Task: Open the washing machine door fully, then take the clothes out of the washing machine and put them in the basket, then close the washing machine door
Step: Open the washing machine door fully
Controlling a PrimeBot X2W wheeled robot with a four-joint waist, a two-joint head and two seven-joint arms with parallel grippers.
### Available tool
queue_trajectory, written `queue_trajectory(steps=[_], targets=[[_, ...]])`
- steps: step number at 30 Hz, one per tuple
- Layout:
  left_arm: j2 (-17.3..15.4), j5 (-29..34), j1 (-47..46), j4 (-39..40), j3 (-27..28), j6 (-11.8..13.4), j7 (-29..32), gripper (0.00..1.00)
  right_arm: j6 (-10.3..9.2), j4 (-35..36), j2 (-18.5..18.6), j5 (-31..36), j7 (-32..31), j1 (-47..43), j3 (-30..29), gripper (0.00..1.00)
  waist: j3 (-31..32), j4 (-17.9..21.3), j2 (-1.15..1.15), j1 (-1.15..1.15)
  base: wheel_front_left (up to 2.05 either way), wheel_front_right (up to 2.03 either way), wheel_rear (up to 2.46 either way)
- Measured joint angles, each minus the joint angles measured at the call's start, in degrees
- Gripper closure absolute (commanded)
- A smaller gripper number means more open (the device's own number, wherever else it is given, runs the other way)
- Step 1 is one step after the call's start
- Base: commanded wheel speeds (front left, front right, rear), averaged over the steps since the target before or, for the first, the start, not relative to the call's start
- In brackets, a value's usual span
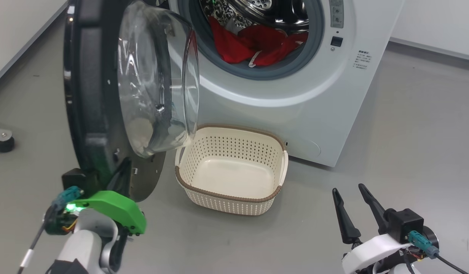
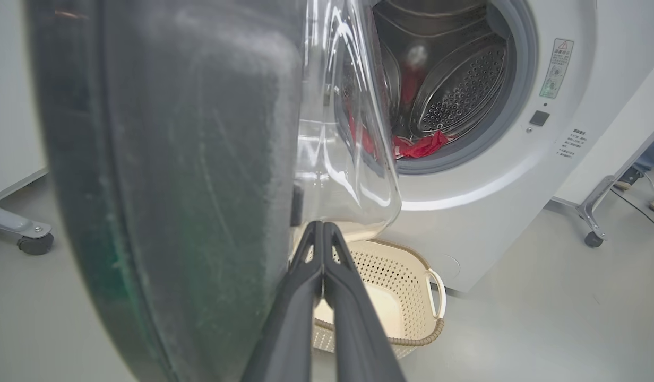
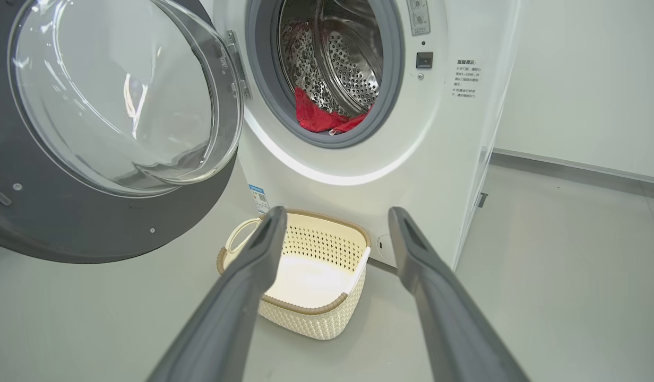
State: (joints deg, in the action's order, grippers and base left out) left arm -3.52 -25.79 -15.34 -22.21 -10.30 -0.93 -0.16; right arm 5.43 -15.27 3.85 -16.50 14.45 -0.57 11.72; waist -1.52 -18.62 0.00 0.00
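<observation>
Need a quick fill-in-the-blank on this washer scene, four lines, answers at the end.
1. The clothes lie in the ____ of the washing machine.
2. The basket on the floor in front of it holds ____.
3. The washing machine door stands ____.
4. The left hand is shut; the hand with its fingers spread apart is the ____ one.
Missing words: drum; nothing; open; right.

Door open, clothes in washing machine, basket below
</observation>
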Motion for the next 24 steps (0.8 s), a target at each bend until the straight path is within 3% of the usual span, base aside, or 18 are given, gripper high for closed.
queue_trajectory(steps=[24], targets=[[-6.8, -4.9, -2.3, 1.2, 12.5, 3.3, -2.5, 1.0, 0.49, 0.3, 1.8, 3.0, 0.0, 4.6, 2.0, 0.0, -9.8, 0.2, 0.0, 0.0, 0.0, 0.0, 0.0]])
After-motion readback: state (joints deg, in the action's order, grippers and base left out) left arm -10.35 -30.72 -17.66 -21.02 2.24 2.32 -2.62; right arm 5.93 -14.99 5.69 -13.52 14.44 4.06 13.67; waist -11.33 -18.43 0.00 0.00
